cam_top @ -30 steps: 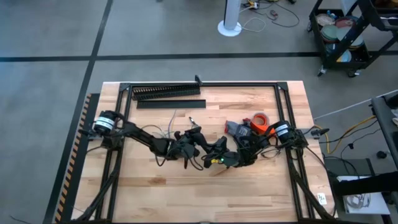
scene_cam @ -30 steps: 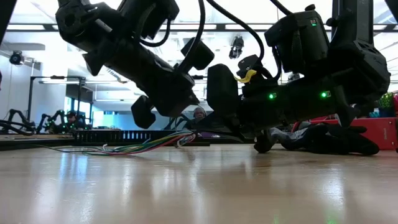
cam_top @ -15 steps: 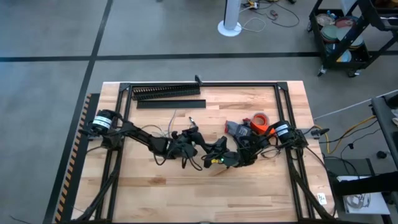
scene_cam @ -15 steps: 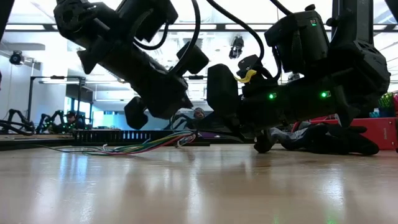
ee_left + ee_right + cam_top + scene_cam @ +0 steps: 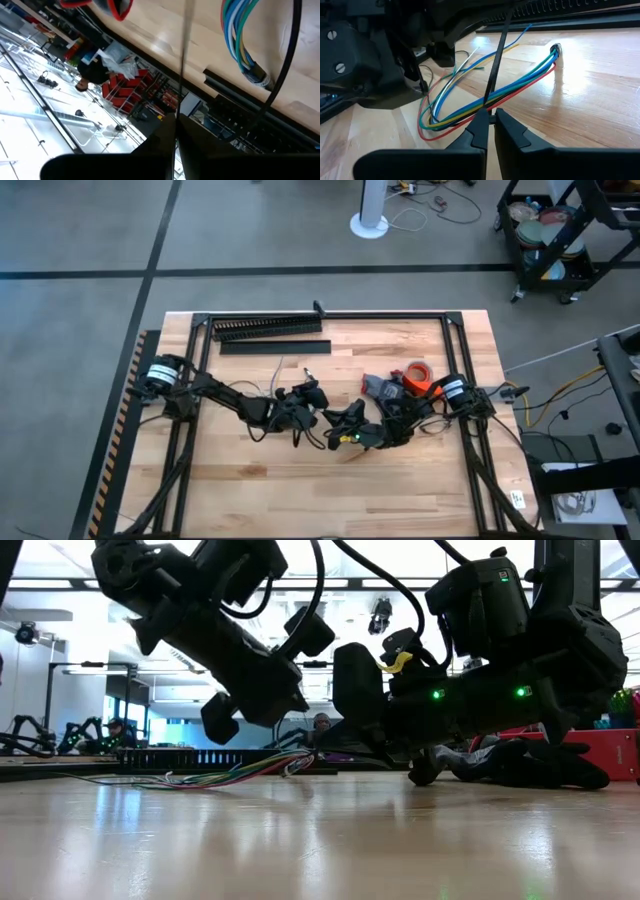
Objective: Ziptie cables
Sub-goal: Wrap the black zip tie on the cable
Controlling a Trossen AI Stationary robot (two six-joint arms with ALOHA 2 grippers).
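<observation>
The cables [image 5: 520,82] are a loose loop of blue, green, yellow, red and white wires lying on the wooden table, also seen in the low view [image 5: 250,774] and in the left wrist view [image 5: 239,35]. A thin dark ziptie [image 5: 498,52] runs straight between my two grippers and crosses the bundle. My left gripper [image 5: 176,118] and my right gripper [image 5: 491,114] are close together at the table's middle [image 5: 325,418], with a gap between their tips, each shut on the ziptie. My left gripper pinches one end of the ziptie [image 5: 177,107] between its two shut fingers. The strip leaves the fingertips at an angle, back toward the camera's side. My right gripper pinches the other end of the ziptie [image 5: 488,104] between its two fingertips. The fingers point low across the table toward the cables, and the strip rises from them toward the left gripper, straight.
A long black comb-toothed duct [image 5: 265,328] and a flat black strip [image 5: 275,347] lie along the far edge. An orange tape roll [image 5: 418,372] and a grey-and-red tool [image 5: 384,387] sit beside the right arm. The near half of the table is bare wood.
My left gripper has drawn back a little toward the table's left edge and turned slightly, still shut on the ziptie. The cables lie where they were.
</observation>
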